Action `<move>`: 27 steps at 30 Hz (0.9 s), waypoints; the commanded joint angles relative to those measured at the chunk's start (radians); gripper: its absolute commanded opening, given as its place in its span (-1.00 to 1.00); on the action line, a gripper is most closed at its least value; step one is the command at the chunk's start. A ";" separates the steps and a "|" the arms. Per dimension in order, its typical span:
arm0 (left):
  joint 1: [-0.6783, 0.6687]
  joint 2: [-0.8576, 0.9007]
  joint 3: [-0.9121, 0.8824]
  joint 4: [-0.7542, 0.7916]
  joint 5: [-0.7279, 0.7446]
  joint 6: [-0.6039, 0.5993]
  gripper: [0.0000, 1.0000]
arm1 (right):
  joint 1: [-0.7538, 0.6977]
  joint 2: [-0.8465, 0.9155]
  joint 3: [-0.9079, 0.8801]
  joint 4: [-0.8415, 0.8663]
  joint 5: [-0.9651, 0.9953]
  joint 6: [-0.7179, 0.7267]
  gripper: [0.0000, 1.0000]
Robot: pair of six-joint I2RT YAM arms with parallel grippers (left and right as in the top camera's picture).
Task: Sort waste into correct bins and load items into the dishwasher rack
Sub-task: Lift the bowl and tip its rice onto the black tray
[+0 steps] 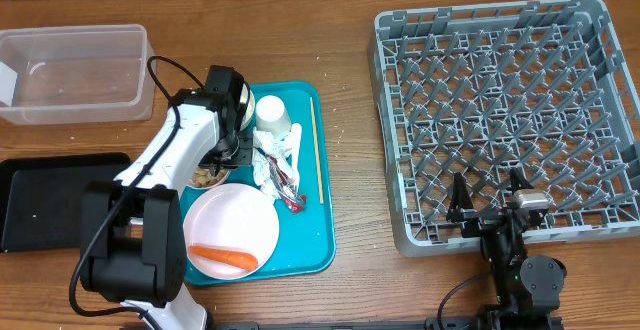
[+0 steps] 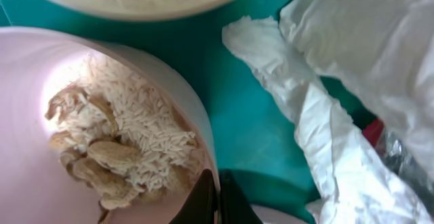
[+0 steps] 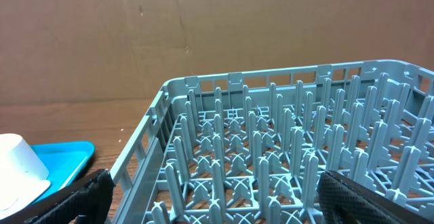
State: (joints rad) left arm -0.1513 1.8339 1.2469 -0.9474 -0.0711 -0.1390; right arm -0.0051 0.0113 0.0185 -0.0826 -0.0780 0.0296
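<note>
The left end effector (image 2: pixel 215 200) pinches the rim of the pink bowl (image 2: pixel 27 102).

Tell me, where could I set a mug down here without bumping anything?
Bare wood of the table between the teal tray and the dishwasher rack is free. The rack, clear tub and black tray look empty too. The teal tray is crowded: plate, cup, napkins, the left gripper pinching the pink bowl.
</note>
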 commanded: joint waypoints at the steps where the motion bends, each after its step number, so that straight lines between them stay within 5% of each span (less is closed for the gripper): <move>1: 0.001 0.002 0.050 -0.040 -0.014 -0.057 -0.92 | -0.001 -0.008 -0.010 0.003 0.006 -0.004 1.00; 16: 0.055 -0.026 0.438 -0.410 0.017 -0.141 -0.91 | -0.001 -0.008 -0.010 0.003 0.006 -0.004 1.00; 27: 0.507 -0.106 0.463 -0.402 0.499 0.004 -0.91 | -0.001 -0.008 -0.010 0.003 0.006 -0.004 1.00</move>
State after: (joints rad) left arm 0.2207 1.7622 1.6882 -1.3464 0.1970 -0.2241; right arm -0.0051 0.0113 0.0185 -0.0826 -0.0780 0.0292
